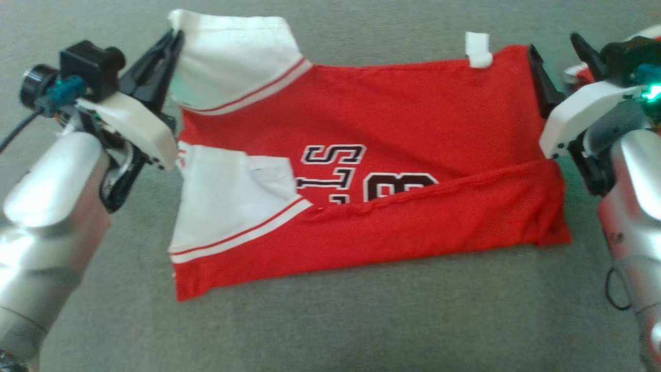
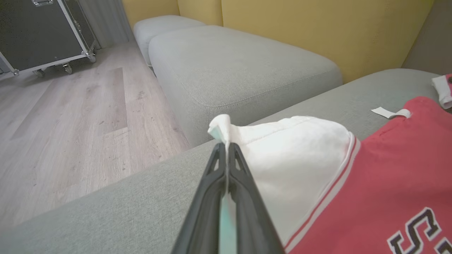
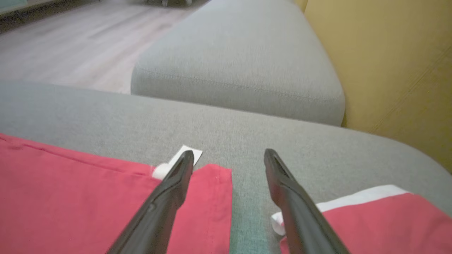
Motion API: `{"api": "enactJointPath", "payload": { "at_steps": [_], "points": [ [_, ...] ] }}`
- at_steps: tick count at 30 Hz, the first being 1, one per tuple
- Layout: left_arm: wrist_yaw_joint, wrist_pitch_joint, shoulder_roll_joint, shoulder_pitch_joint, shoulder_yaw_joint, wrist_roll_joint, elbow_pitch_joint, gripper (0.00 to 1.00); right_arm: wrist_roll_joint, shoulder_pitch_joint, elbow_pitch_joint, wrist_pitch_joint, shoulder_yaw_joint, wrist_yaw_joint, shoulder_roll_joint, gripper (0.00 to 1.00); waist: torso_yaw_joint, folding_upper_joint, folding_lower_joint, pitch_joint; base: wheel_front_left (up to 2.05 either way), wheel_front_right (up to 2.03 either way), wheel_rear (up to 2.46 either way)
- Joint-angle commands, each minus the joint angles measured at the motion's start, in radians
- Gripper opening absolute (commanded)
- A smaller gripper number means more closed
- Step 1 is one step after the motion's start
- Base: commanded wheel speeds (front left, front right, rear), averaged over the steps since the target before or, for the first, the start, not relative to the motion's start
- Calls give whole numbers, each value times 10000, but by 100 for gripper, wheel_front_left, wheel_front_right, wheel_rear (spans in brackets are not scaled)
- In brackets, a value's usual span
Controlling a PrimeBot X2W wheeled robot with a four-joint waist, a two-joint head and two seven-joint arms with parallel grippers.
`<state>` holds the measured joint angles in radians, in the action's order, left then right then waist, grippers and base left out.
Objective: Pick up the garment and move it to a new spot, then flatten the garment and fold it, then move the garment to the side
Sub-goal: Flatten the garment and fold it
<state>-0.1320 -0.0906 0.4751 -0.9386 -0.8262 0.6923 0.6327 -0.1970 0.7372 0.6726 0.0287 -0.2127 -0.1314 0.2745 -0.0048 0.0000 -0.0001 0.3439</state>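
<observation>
**Obscured areas.** The garment (image 1: 387, 103), a red jersey with white sleeves, lies across the middle of the head view on the grey cushion (image 1: 330, 330). Its lower edge is folded up over the chest print and covers the bottom of the lettering. A second red and white cloth (image 3: 370, 218) at the lower right of the right wrist view is cut off by the frame and partly hidden behind a finger.

**Markings.** The print is dark with a white outline. An "S", a "T" and an "8" can be read; the remaining characters are covered. The white tag (image 1: 477, 49) at the jersey's upper edge shows no legible text.

**Grippers.** The left gripper (image 1: 175, 39), at upper left of the head view, is clamped on the upper white sleeve. The right gripper (image 1: 557, 51), at upper right, stands spread and holds nothing, with one finger over the jersey corner.
</observation>
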Motion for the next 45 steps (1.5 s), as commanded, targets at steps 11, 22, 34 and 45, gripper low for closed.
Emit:
{"api": "enactJointPath", "payload": {
  "at_steps": [11, 22, 34, 45],
  "points": [
    [87, -47, -268, -60, -51, 30, -1248, 0, -292, 1555, 2897, 736, -955, 7, 760, 100, 1287, 0, 1, 191, 0, 0, 0],
    [131, -100, -390, -378, -126, -16, -1144, 0, -372, 2507, 4383, 949, -2107, 7, 864, 0, 1400, 0, 1, 498, 0, 0, 0],
    [469, -853, 191, -1610, 569, -124, 505, 0, -1951, 3852, 4014, -1190, -1846, 7, 191, 0, 528, 0, 1, 628, 0, 0, 0],
    [421, -1673, 28, -3268, 1169, -533, 2027, 0, -3131, 4871, 3985, -2249, -1663, 7, -528, 0, 29, 0, 1, 908, 0, 0, 0]
  ]
}}
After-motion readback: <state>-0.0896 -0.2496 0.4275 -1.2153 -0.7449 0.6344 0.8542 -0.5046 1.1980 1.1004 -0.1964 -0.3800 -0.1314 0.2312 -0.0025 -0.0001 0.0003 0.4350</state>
